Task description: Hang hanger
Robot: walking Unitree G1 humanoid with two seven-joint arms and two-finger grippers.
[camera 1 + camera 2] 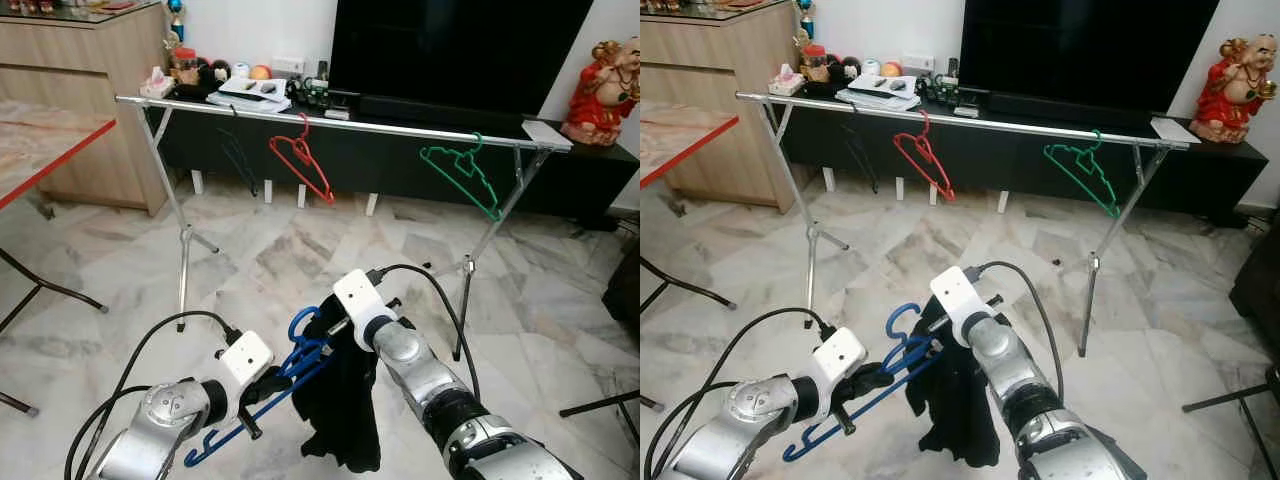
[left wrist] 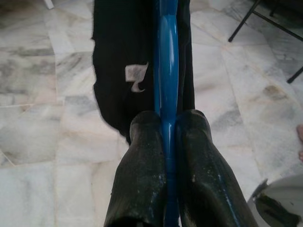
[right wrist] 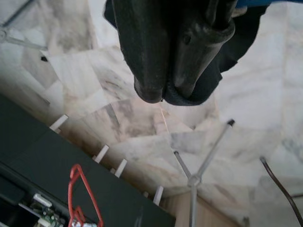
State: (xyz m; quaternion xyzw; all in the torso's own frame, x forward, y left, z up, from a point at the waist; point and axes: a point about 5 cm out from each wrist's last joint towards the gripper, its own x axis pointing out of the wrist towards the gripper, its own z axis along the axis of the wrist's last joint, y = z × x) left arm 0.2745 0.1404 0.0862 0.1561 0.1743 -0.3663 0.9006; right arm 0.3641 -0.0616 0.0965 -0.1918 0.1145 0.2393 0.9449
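Clamping the blue hanger [image 2: 168, 90] between its two black fingers [image 2: 142, 165], the left gripper [image 1: 262, 392] sits low in front of the robot, above the marble floor [image 1: 260, 250]. The fingers press tight on either side of the hanger's blue bar, with no gap between them and the plastic. The right gripper [image 1: 335, 330] is just beside it, its fingers [image 3: 156, 52] pressed together with black cloth [image 1: 345, 400] around and behind them. The black cloth hangs from the right gripper, drooping toward the floor between the two arms. The hanger's hook [image 1: 300, 322] curls up near the right gripper, and its lower end [image 1: 200, 455] points down past the left arm.

Farther out, a silver clothes rail [image 1: 330, 122] stands across the room on thin splayed legs. A red hanger [image 1: 300, 160] hangs near the middle of the rail, a green hanger [image 1: 462, 172] near its right end, and a thin dark hanger [image 1: 238, 155] toward its left end. Behind the rail runs a low black cabinet [image 1: 400, 165] carrying a large dark screen [image 1: 460, 50], small clutter at its left end and a red figurine [image 1: 603, 90] at its right end. A wooden cabinet [image 1: 80, 90] stands at the far left.
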